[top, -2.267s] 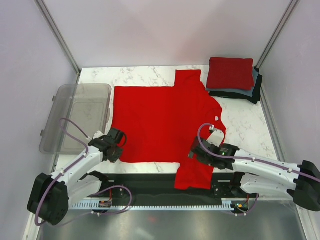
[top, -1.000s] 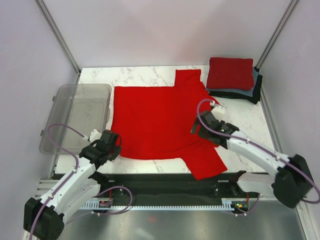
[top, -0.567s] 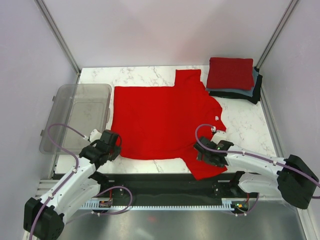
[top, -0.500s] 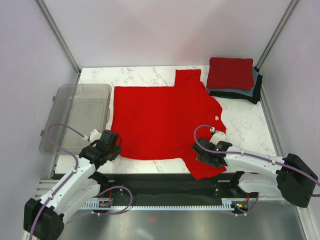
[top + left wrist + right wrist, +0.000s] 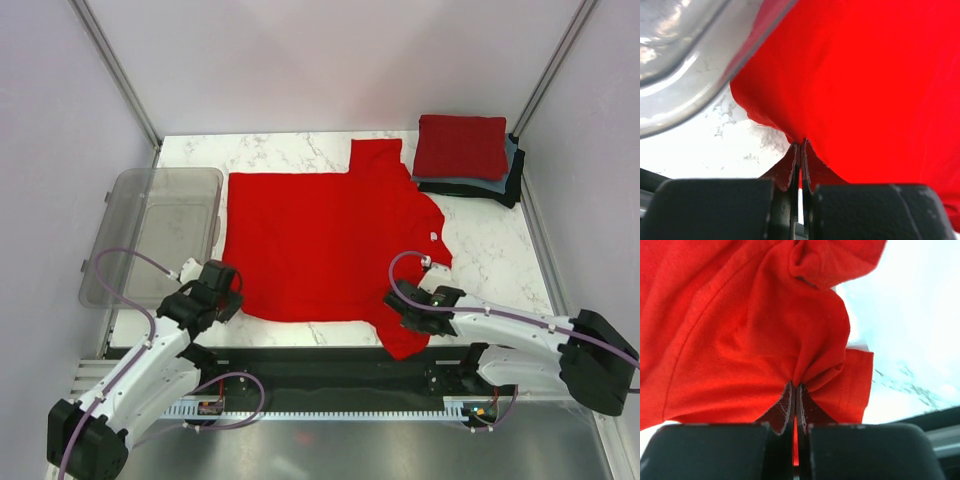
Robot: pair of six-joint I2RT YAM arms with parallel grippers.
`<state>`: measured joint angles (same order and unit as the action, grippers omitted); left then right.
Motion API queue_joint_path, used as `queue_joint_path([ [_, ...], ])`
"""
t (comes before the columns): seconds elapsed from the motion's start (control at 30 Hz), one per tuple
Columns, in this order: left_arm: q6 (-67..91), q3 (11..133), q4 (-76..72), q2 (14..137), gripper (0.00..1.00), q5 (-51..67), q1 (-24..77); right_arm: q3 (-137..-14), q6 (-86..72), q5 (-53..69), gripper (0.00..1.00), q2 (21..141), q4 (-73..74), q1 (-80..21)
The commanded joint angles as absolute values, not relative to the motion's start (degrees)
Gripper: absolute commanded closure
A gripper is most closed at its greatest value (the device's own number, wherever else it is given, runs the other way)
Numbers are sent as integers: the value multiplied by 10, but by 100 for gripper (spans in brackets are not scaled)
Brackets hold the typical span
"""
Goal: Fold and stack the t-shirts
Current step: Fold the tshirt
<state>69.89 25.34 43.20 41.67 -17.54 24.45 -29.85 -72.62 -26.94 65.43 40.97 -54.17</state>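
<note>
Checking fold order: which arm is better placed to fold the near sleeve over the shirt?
Right, likely: the right end effector pinches the red t-shirt's near sleeve, while the left end effector holds the hem corner beside the plastic bin.

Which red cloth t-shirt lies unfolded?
The bright red t-shirt spread flat, pinched by left gripper and right gripper; the darker red t-shirt sits folded on the stack.

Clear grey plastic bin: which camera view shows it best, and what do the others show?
Top external: the whole clear grey plastic bin is in frame. Left wrist shows only a curved piece of its rim; right wrist shows none of it.
</note>
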Motion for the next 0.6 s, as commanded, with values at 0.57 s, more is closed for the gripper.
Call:
queue_joint_path([
  [0.57,557,372,488,405,98,-73,243,-447,-741,-304,100,471,579,-559],
])
